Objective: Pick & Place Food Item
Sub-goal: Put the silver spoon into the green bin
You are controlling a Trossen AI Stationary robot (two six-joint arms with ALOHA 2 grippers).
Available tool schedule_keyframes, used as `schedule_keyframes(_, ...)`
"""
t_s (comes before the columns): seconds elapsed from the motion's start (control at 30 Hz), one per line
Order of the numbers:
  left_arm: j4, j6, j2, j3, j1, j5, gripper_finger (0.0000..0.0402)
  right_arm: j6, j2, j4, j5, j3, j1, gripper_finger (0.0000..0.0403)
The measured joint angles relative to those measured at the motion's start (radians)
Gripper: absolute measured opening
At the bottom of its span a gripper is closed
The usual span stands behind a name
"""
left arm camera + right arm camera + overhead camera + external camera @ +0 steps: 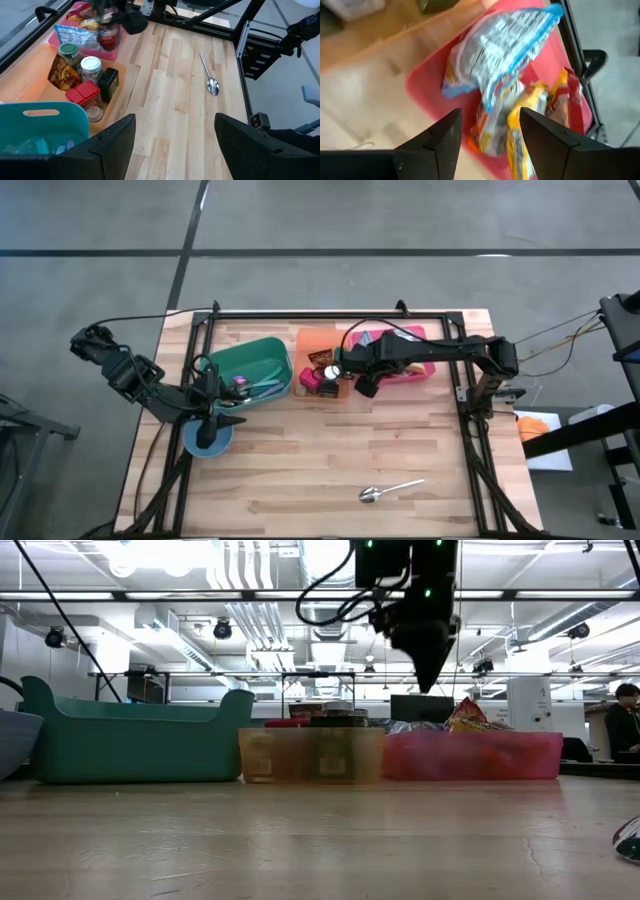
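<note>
High view: the right gripper [352, 372] hangs over the near edge of the pink bin [425, 370], its fingers spread apart with nothing between them. The right wrist view looks past those parted fingers [442, 137] down onto the snack packets [506, 75] lying loose in the pink bin [425, 80]; one blue-edged bag sits on top, with yellow and red wrappers beside it.

No food item is held, and the pick appears already made, though motion blur makes this uncertain. Grasping and placing both seem done.

Just beside the pink bin stands an orange tray [310, 340] of jars and tins [85, 75], and beyond that a teal tub [250, 360]. The left gripper [222, 420] waits at the teal tub's near corner, fingers apart, above a blue bowl [195, 442]. A spoon [385, 491] lies well apart, toward the table's [300, 470] front edge. Nothing blocks the packets.
</note>
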Motion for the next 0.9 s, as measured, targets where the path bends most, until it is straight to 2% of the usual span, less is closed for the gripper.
schedule_keyframes(0.17, 0.000, 0.000, 0.000, 0.000, 0.000, 0.000, 0.0271, -0.010, -0.025, -0.052, -0.021, 0.024, 0.099, 0.0196)
schedule_keyframes(0.4, 0.000, 0.000, 0.000, 0.000, 0.000, 0.000, 0.0271, -0.058, -0.045, -0.037, -0.216, 0.005, 0.301, 0.0196)
schedule_keyframes(0.67, 0.016, -0.001, 0.000, 0.000, 0.000, -0.016, 0.0271, 0.073, -0.040, 0.092, -0.293, -0.073, 0.561, 0.0196)
schedule_keyframes(0.8, 0.135, 0.002, 0.010, -0.033, 0.000, -0.089, 0.0271, 0.171, -0.039, 0.224, -0.295, -0.125, 0.668, 0.0196)
schedule_keyframes(0.9, 0.284, 0.075, 0.016, -0.101, 0.006, -0.102, 0.0271, 0.252, -0.039, 0.324, -0.295, -0.168, 0.731, 0.0196)
